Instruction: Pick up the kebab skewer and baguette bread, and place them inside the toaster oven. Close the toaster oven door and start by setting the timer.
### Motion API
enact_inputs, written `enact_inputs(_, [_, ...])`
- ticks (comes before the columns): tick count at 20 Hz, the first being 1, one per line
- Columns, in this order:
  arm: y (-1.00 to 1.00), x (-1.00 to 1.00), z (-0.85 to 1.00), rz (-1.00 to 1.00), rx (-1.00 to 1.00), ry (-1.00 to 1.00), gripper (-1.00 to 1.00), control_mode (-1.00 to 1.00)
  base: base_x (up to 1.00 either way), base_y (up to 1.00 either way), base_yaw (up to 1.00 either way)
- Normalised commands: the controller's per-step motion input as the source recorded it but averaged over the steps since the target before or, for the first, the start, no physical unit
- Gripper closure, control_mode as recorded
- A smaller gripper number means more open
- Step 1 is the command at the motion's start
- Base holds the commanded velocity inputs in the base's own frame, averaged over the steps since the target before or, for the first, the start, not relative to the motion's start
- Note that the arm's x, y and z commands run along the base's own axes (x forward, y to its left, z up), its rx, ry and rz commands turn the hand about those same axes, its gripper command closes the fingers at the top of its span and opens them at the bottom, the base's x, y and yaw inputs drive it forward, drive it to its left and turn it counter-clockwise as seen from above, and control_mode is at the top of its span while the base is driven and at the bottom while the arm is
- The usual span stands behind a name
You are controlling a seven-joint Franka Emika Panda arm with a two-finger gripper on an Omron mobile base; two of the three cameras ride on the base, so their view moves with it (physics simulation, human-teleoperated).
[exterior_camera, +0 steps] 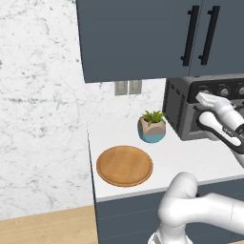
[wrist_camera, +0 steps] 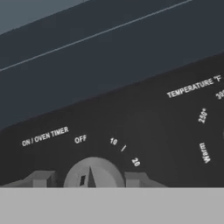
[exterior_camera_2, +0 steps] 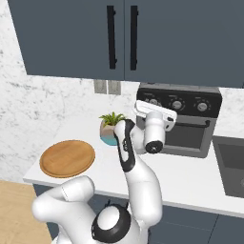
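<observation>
A: From the left, the boxy dark grey toaster oven (exterior_camera: 190, 107) sits at the bench's (exterior_camera: 181, 159) far right.

B: From the right, its door (exterior_camera_2: 183, 136) looks shut.

A: Hand view: jaws (wrist_camera: 87, 178) straddle the silver timer knob (wrist_camera: 92, 174), fingers (wrist_camera: 40, 178) seemingly apart from it; a loose pinch could slip.

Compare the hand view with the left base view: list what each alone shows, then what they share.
Hand view alone: the timer knob between the fingertips, its labels ON / OVEN TIMER, OFF, 10, 20, and the TEMPERATURE scale.
Left base view alone: the round board, the potted plant, the counter, the marble wall, the arm.
Both: the toaster oven, its black control strip, the wall cabinets and the gripper.
</observation>
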Motion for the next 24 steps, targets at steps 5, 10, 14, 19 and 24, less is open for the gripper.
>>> enact_inputs(5, [0.33, 0.47, 0.0, 0.0, 0.08, 0.0, 1.0, -1.0, 0.0, 0.0, 0.0])
enact_inputs(10, [0.29, 0.43, 0.0, 0.0, 0.05, 0.0, 1.0, -1.0, 0.0, 0.0, 0.0])
enact_inputs(14, [0.28, 0.46, 0.0, 0.0, 0.03, 0.0, 1.0, -1.0, 0.0, 0.0, 0.0])
enact_inputs(19, [0.15, 0.5, 0.0, 0.0, 0.0, 0.0, 1.0, -1.0, 0.0, 0.0, 0.0])
enact_inputs(24, [0.15, 0.51, 0.0, -0.02, 0.0, -0.04, 1.0, -1.0, 0.0, 0.0, 0.0])
